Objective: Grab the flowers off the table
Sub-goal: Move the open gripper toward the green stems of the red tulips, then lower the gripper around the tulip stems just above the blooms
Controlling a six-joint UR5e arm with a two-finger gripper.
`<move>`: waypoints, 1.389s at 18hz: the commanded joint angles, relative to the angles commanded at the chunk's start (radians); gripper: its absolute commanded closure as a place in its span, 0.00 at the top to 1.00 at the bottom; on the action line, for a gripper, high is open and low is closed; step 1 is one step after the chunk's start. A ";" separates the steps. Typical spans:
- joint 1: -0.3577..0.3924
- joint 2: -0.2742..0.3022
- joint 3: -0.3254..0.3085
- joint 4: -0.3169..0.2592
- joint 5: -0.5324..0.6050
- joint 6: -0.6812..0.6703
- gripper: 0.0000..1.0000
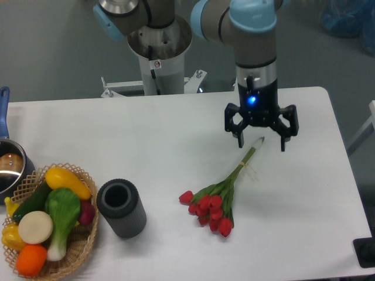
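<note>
The flowers (pixel 215 202) lie flat on the white table (pixel 176 123). The red tulip buds point to the lower left and the tied green stems run up to the right, ending at about the middle right of the table. My gripper (pixel 261 144) hangs open and empty, fingers pointing down, right over the tip of the stems. One finger shows on each side of the stem end, and both are well above the table.
A dark grey cylinder cup (pixel 121 208) stands left of the flowers. A wicker basket (pixel 82 249) with toy vegetables sits at the front left. A pot (pixel 9 167) sits at the left edge. The robot base (pixel 158 52) is behind the table.
</note>
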 joint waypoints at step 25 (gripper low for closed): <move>0.028 -0.177 -0.075 -0.018 0.049 0.281 1.00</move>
